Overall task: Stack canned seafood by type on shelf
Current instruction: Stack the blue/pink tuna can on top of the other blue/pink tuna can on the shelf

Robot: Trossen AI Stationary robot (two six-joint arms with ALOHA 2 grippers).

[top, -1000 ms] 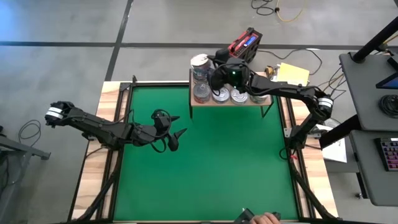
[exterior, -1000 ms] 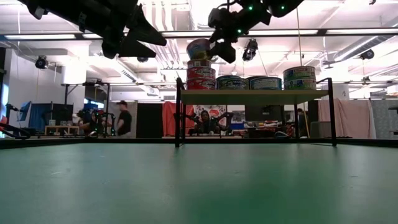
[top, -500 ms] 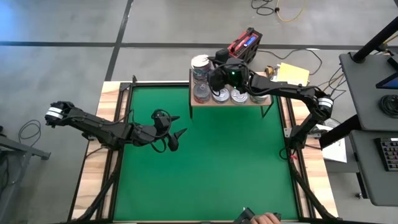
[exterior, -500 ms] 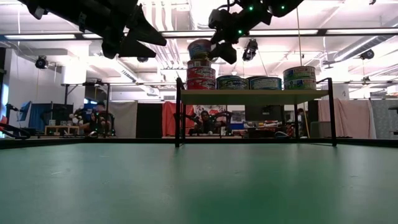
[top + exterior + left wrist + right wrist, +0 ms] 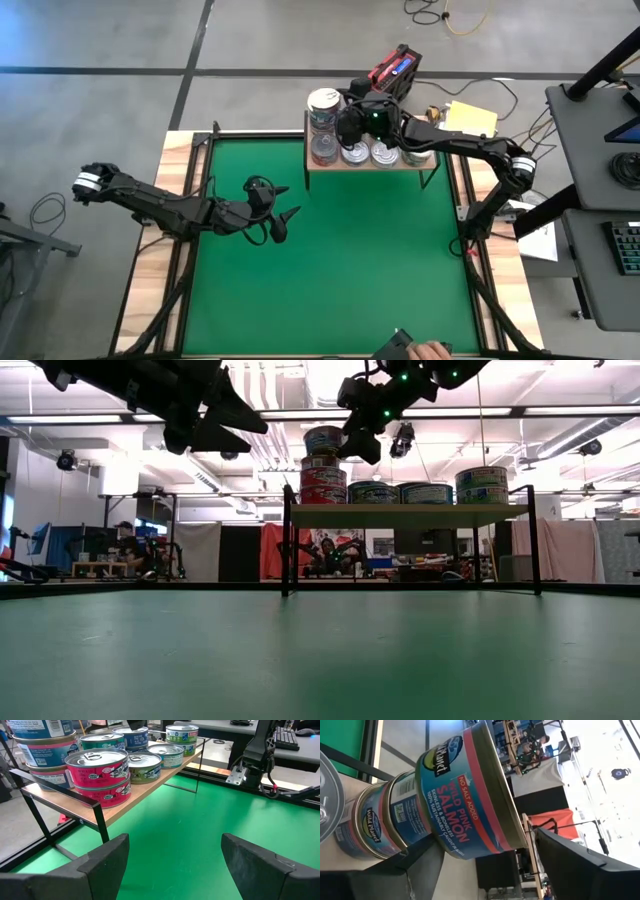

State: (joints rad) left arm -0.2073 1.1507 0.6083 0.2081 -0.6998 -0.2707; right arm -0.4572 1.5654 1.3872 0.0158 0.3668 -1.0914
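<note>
The shelf (image 5: 372,167), a light-wood board on black legs (image 5: 410,515), stands at the green mat's far edge with several cans on it. At its left end is a stack (image 5: 323,475), topped by a blue-and-red salmon can (image 5: 465,805) that sits level (image 5: 325,438). My right gripper (image 5: 487,837) is open, level with that top can, one finger on either side of it (image 5: 358,440). My left gripper (image 5: 287,202) hangs open above the mat's left half, holding nothing (image 5: 175,850). My right gripper comes level at the top salmon can from the shelf's right, with a finger on each side. Background shows between the can's lid rim (image 5: 522,840) and the finger (image 5: 570,860) beside it. Whether the other finger (image 5: 417,865) touches the can's base, I cannot tell.
Pink-labelled cans (image 5: 100,770) and green and blue ones (image 5: 150,762) fill the rest of the shelf. A red-and-black device (image 5: 395,70) and yellow paper (image 5: 470,118) lie behind it. A person's hand (image 5: 430,350) shows at the mat's near edge. The green mat (image 5: 330,280) lies open between the arms.
The top salmon can, tilted a second ago, now sits level on the stack. My right gripper has stayed beside it and rolled a little at the wrist.
</note>
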